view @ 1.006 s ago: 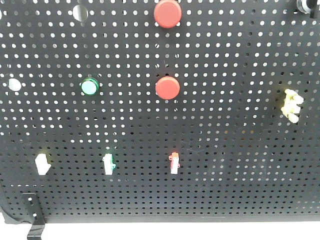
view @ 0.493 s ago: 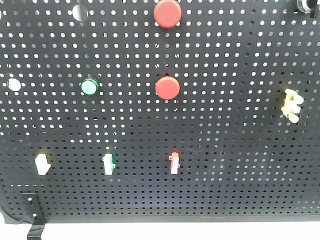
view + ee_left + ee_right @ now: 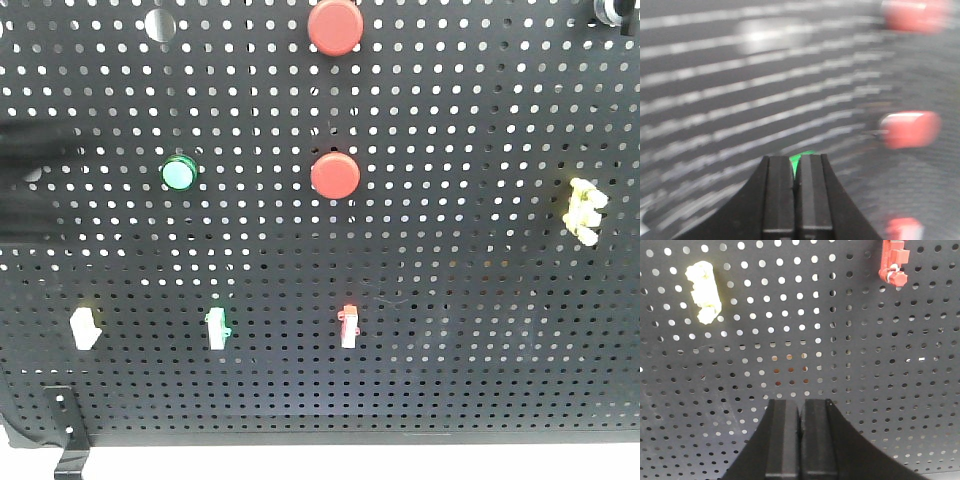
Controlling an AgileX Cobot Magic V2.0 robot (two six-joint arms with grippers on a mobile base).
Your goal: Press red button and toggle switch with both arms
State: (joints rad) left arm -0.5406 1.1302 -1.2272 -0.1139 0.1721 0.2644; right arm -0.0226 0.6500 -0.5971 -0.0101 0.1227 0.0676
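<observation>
On the black pegboard (image 3: 470, 120) are two red buttons, one at the top (image 3: 334, 27) and one in the middle (image 3: 335, 175), and a green button (image 3: 179, 174). Below them are a white toggle switch (image 3: 84, 328), a green one (image 3: 217, 327) and a red one (image 3: 348, 326). A dark blur, my left arm (image 3: 30, 180), shows at the left edge. In the blurred left wrist view my left gripper (image 3: 795, 165) is shut, with green just behind its tips and a red button (image 3: 910, 129) to the right. My right gripper (image 3: 800, 407) is shut and empty before bare board.
A yellow switch (image 3: 584, 210) sits on the board's right side; it also shows in the right wrist view (image 3: 703, 292), with a red switch (image 3: 892, 262) at the top right. A black bracket (image 3: 65, 435) hangs at the board's lower left corner.
A dark blurred arm has come into the front view at the left edge and covers the white hole there. The board's buttons and switches look unchanged.
</observation>
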